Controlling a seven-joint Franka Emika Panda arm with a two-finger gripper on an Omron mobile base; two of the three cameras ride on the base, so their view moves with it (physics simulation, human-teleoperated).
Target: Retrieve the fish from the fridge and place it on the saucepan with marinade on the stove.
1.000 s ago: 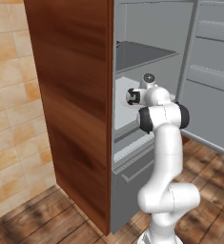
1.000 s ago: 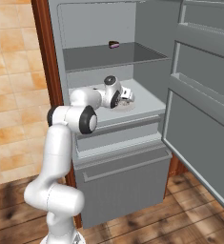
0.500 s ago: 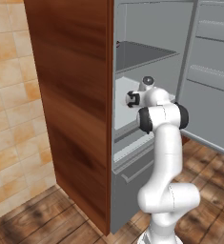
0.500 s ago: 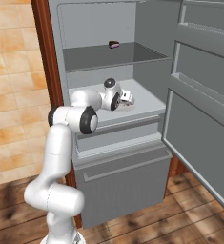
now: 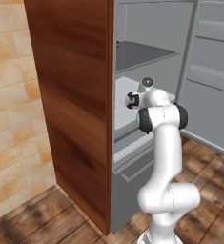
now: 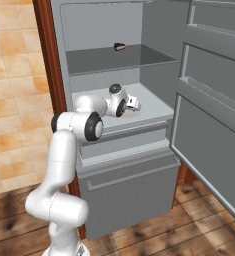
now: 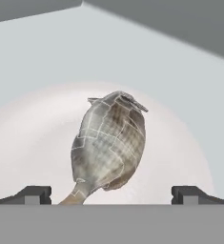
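The fish (image 7: 108, 145), greyish-brown with dark marks, lies on a pale round plate (image 7: 32, 138) on the lower shelf of the open fridge (image 6: 124, 195). My gripper (image 7: 111, 194) hovers close over the fish's tail end, open, with one fingertip on either side and nothing between them. From the right base view the gripper (image 6: 131, 103) sits inside the fridge over that shelf. From the left it (image 5: 127, 100) pokes in past the wood side panel (image 5: 75, 95). The saucepan, marinade and stove are out of view.
The fridge door (image 6: 214, 125) stands swung open on the right. A glass shelf above the hand carries a small dark item (image 6: 119, 47). Below the shelf is the closed bottom drawer (image 6: 129, 185). Tiled wall is at the left, wood floor below.
The hand has eased slightly lower and deeper over the shelf toward the plate. The jaws stay wide.
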